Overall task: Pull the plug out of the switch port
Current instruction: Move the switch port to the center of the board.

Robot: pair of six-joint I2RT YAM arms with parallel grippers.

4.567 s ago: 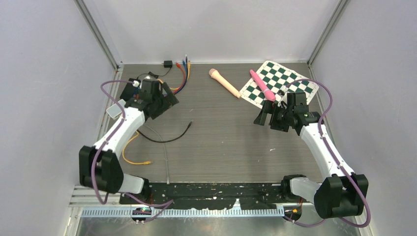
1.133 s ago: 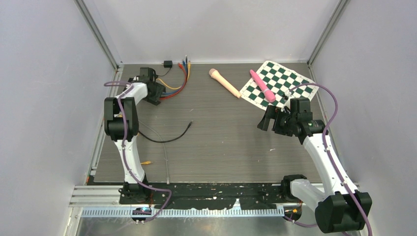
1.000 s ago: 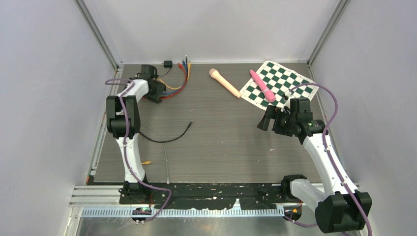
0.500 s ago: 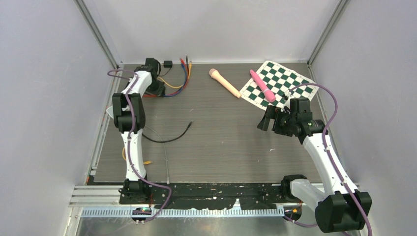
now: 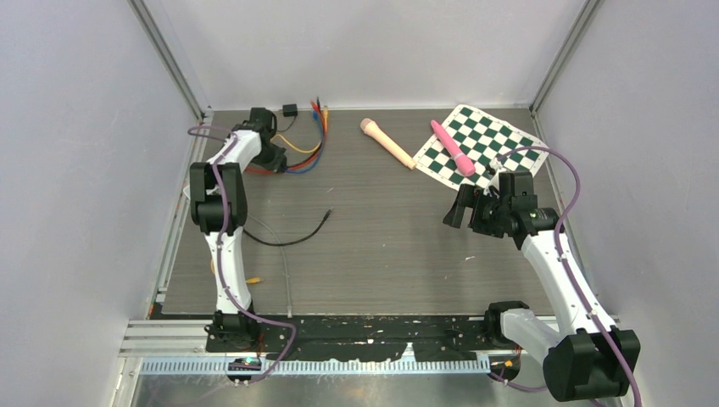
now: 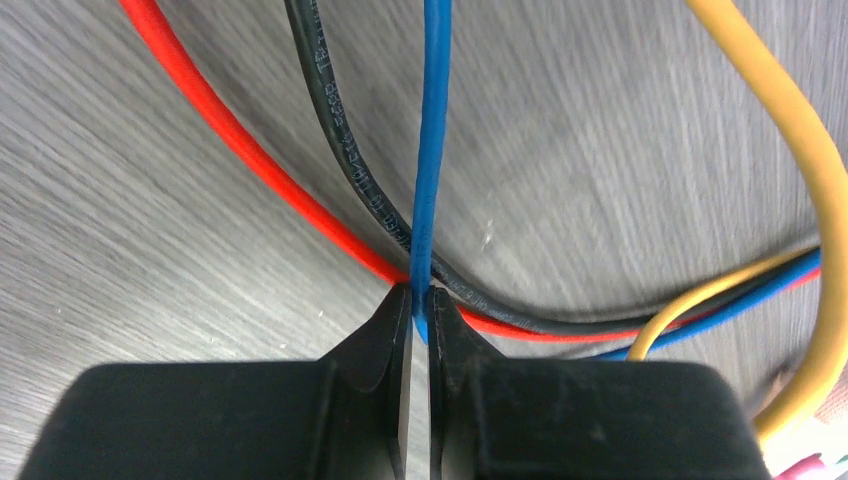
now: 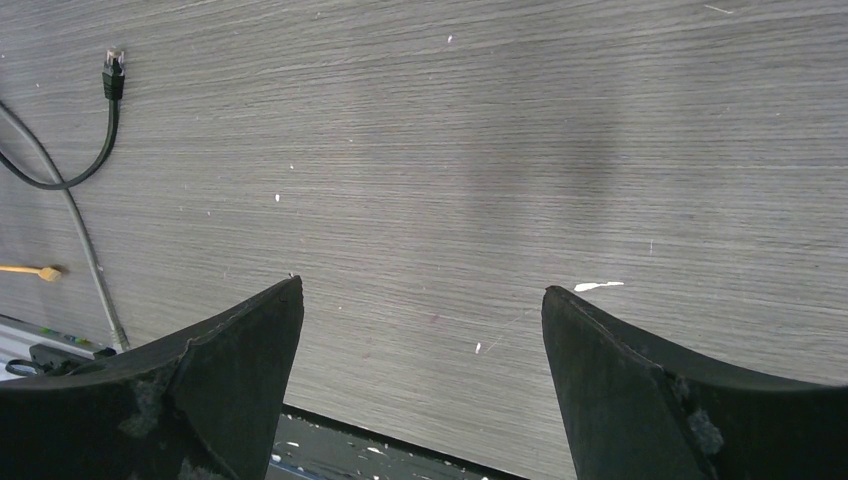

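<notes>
Pinching the thin blue cable [image 6: 432,150] between closed fingers, the left tool [image 6: 420,300] sits at the far left of the grey wood-grain worktop [image 5: 381,246]. It holds the cord rather than a connector, apparently so that a pull along the line can draw the plug out. A red cable [image 6: 230,150] and a black cable [image 6: 340,150] cross beneath the blue one at the fingertips, seemingly outside the grip. A yellow cable [image 6: 790,130] runs to the right.

The coloured plug ends [image 5: 320,105] lie at the far edge beside a small black box [image 5: 290,110]; the port itself is too small to make out. The right tool [image 7: 421,290], jaws spread wide, hovers over bare worktop on the right, well apart, likely parked out of the way.
</notes>
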